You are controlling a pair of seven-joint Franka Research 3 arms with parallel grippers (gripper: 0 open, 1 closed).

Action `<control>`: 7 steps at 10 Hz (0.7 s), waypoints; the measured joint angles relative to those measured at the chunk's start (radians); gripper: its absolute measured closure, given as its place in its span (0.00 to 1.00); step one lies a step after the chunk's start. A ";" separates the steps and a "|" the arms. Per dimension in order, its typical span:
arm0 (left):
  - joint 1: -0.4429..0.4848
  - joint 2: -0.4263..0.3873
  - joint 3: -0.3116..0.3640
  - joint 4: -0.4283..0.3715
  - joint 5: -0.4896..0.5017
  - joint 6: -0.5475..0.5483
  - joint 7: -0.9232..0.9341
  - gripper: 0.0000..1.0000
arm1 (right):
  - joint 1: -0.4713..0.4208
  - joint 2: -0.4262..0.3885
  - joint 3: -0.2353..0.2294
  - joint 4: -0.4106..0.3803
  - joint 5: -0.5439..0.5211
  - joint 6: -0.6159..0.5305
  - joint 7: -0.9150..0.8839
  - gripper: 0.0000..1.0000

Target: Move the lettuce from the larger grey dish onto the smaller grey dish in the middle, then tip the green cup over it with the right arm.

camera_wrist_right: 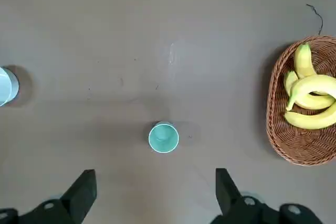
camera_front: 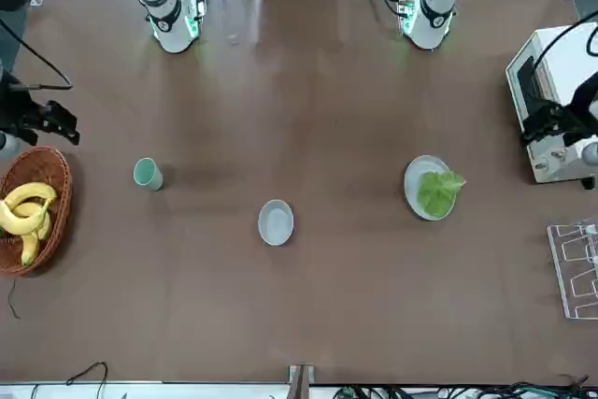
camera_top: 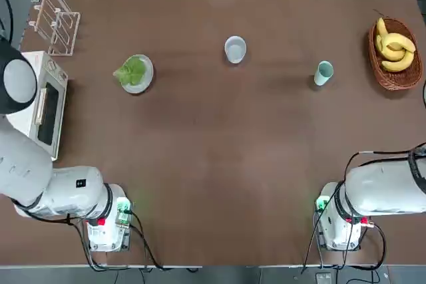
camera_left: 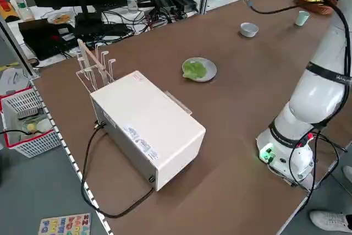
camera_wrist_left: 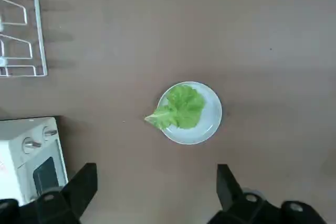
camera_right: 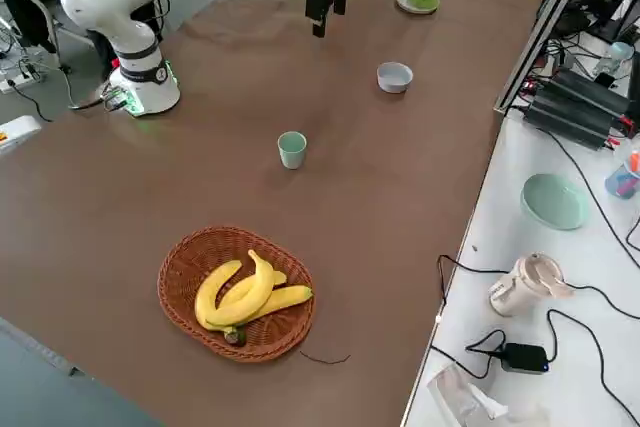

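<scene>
The lettuce lies on the larger grey dish at the table's far left, with one leaf tip hanging over the rim. The smaller grey dish, a bowl, stands at the far middle with nothing in it. At the far right the green cup is upright. My left gripper hangs open high above the table, on the near side of the lettuce. My right gripper is also open and high, over the cup. Neither holds anything.
A wicker basket of bananas stands at the far right edge. A white oven and a clear rack occupy the left edge. Both arm bases are at the near edge. Beyond the far edge lie cables.
</scene>
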 joint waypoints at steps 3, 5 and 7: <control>0.011 0.073 0.005 -0.128 0.000 0.181 -0.004 0.00 | -0.010 0.000 -0.005 -0.001 0.044 -0.021 -0.038 0.00; 0.013 0.076 0.005 -0.295 0.000 0.336 -0.028 0.00 | -0.095 0.000 -0.010 -0.009 0.153 -0.032 -0.302 0.00; 0.012 0.076 0.004 -0.446 0.000 0.438 -0.086 0.00 | -0.212 0.006 -0.017 -0.042 0.274 -0.025 -0.663 0.00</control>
